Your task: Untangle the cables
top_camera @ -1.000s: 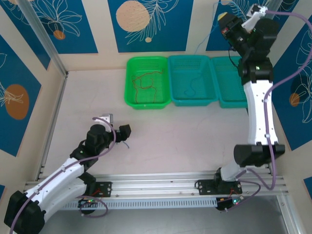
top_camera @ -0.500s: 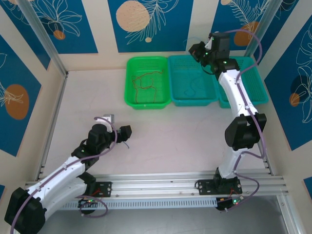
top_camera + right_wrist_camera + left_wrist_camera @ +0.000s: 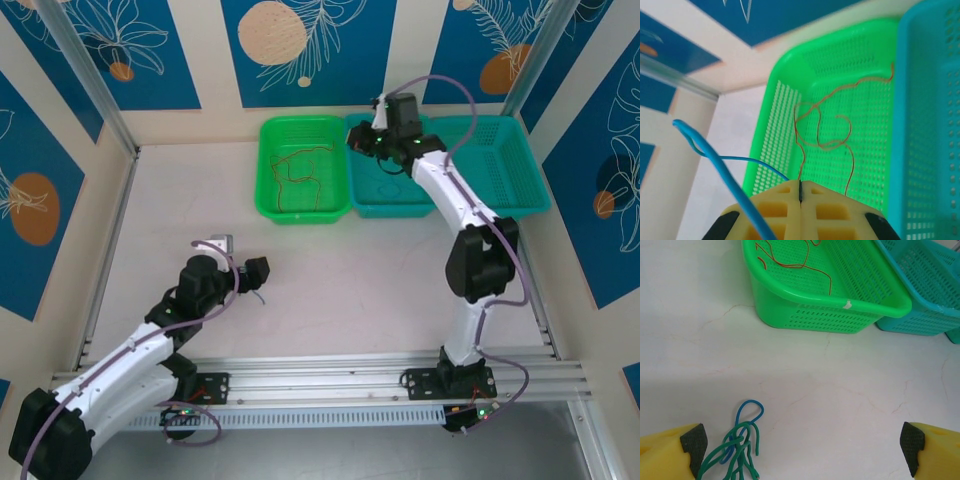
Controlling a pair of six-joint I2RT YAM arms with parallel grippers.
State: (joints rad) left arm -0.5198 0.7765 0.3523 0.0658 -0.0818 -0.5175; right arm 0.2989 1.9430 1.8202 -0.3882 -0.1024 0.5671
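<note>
A blue cable (image 3: 715,165) is being clamped by the right claw (image 3: 800,192) above the far green basket (image 3: 771,145), where red-brown cables (image 3: 830,146) are lying; the left claw (image 3: 802,447) is being held wide apart, a green-blue tangle (image 3: 740,447) lying between its fingers on the near table (image 3: 840,390).

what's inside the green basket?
Two red-brown wires in loose loops on the floor of the green basket. From the left wrist, the basket's near wall covers part of the floor.

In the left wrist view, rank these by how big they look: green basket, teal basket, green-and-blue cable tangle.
1. green basket
2. teal basket, though the frame edge cuts it off
3. green-and-blue cable tangle, smallest even though it lies nearest the camera
</note>
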